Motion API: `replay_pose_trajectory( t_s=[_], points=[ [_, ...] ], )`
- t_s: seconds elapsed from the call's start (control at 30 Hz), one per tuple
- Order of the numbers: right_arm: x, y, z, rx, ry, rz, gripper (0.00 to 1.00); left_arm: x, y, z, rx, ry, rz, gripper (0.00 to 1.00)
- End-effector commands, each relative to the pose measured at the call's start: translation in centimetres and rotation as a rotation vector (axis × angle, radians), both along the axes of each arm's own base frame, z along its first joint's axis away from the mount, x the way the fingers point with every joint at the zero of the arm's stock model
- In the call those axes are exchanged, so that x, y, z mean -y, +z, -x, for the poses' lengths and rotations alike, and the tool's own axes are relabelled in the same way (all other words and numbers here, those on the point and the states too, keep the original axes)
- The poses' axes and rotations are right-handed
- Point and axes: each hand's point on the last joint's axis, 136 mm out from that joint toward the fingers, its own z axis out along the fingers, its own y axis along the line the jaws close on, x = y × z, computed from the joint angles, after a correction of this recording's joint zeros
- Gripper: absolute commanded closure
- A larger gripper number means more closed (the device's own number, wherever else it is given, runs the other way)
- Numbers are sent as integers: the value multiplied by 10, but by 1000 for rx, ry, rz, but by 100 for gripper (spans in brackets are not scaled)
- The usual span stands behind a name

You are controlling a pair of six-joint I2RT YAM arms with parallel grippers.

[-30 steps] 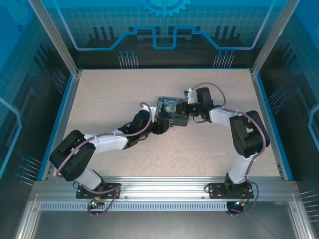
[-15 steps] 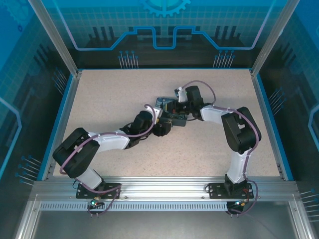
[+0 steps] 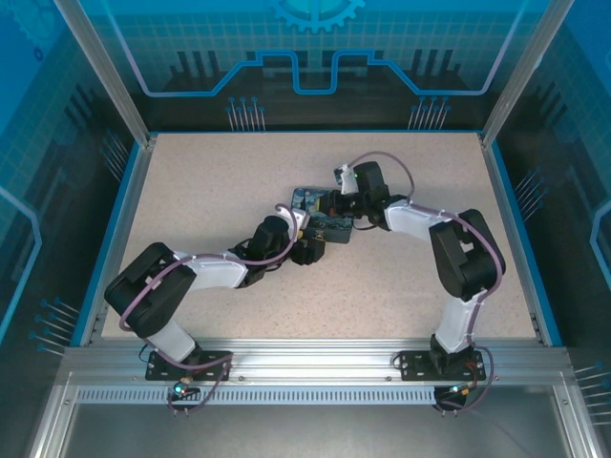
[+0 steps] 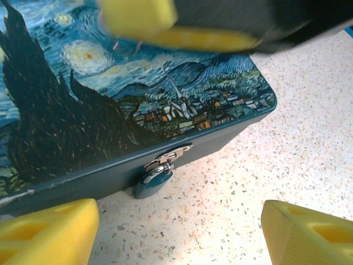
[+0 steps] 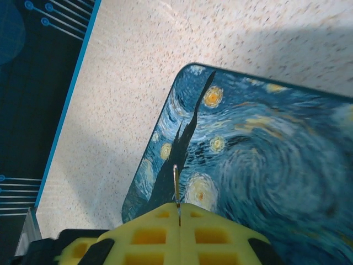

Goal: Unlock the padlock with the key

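- Speckled tabletop (image 3: 401, 277) inside a blue-walled cell carries the painted box (image 5: 265, 154).
- Pressed together, the yellow pads of the right gripper (image 5: 178, 212) pinch the key (image 5: 175, 182), whose thin blade pokes out above the box lid.
- Spread wide and holding nothing, the left gripper (image 4: 179, 229) faces the box's front wall.
- On that wall the padlock (image 4: 151, 185) dangles from the hasp (image 4: 168, 157), its shackle apparently shut.
- Judged progress: the key is in hand. Reaching the keyhole, inserting and turning all remain.

Left gripper (image 3: 308, 250), right gripper (image 3: 335, 205), seemingly against box (image 3: 329, 227)
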Motion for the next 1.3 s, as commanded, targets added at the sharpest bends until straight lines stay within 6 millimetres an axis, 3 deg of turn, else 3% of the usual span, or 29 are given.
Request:
replay_pose_trajectory(
  t_s=[0.0, 0.43, 0.7, 0.93, 1.27],
  points=[
    [24, 24, 5, 40, -65, 42, 100, 1, -10, 2, 28, -19, -10, 23],
    [89, 61, 43, 108, -197, 183, 100, -9, -49, -18, 91, 190, -206, 24],
    [128, 61, 60, 108, -284, 204, 100, 10, -53, -25, 111, 185, -226, 24],
    [143, 47, 72, 76, -313, 210, 100, 15, -56, -33, 108, 209, -245, 25],
    [138, 34, 73, 41, -295, 190, 100, 11, -55, -49, 124, 290, -265, 27]
  ],
)
